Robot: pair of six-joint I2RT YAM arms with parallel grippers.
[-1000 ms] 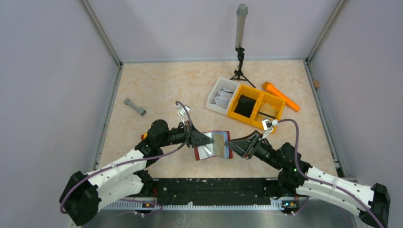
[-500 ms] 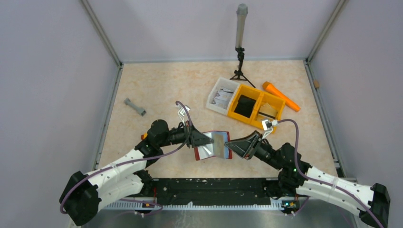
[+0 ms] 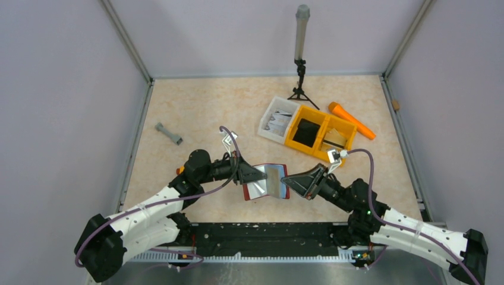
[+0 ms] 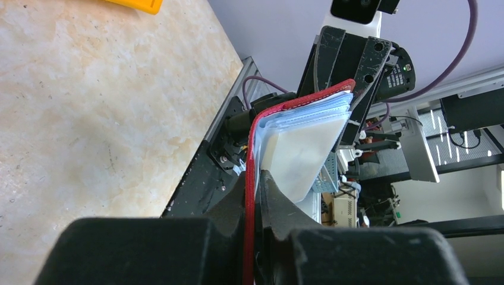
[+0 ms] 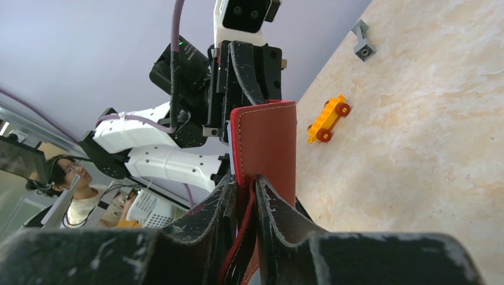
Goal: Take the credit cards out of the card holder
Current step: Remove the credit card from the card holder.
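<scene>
Left gripper [image 3: 263, 175]: jaws narrow, clamped on the card holder [image 3: 265, 181] at its nine o'clock edge. Card holder: spread open at mid-bench [image 3: 196, 107], between both arms. Credit cards [image 4: 300, 151]: pale, seated in its sleeves. Right gripper [image 3: 286, 178]: pinching the three o'clock edge. Yellow bin [image 3: 323, 132]: one o'clock of the card holder, well apart.

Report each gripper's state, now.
Left gripper: closed, holding the card holder by one edge.
Right gripper: closed, holding the card holder's other flap.

Bright, even overhead light; soft shadows; the left hand [image 4: 254, 185] blurs close to its lens.
</scene>
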